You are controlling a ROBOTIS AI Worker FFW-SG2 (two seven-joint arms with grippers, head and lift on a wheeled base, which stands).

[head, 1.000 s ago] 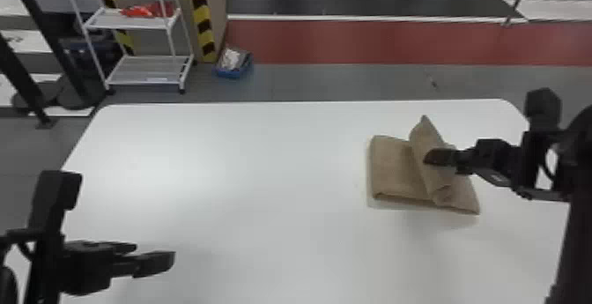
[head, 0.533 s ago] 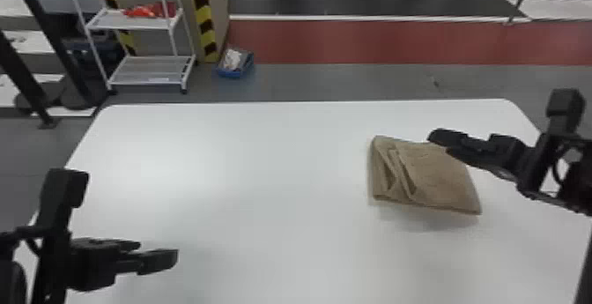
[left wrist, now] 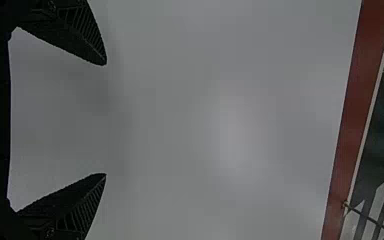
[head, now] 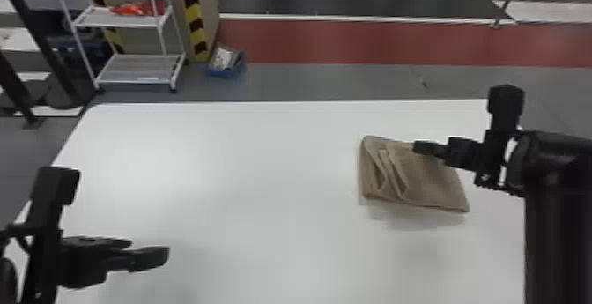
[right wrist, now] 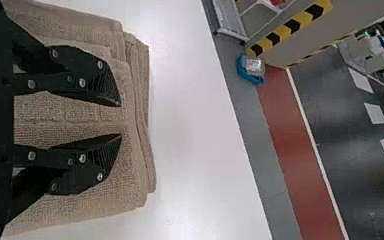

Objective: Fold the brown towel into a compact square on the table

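Folding of a brown towel, late stage. The floor, with its red band (head: 374,43), extends beyond a white table (head: 246,171), which is the largest surface at hand. Behind the table's far left corner stands a white rack (head: 136,69); a blue container (head: 227,72) lies on the floor beside it. The brown towel (head: 434,182) rests flat on the right-hand part of the table, already reduced to a small, roughly four-sided packet of several layers. The left tool (left wrist: 106,119) is set wide, with nothing between its fingers; it is parked over the near left part of the table, well apart from the towel. The right tool (right wrist: 121,120) is over the towel's far part, its fingers parted by a moderate gap and gripping no cloth; whether they touch the upper layer cannot be told. Smallest in scale are the slanting pleats (head: 390,173) toward the packet's left side, where the layers lie unevenly and do not meet in one clean edge. The step in hand is judged to be the close of a fold, the flap being laid down and released. The next move probably calls for the right tool to rise clear without catching the loose layers, then to press or draw the pleated side even, so that the packet becomes a more compact square.
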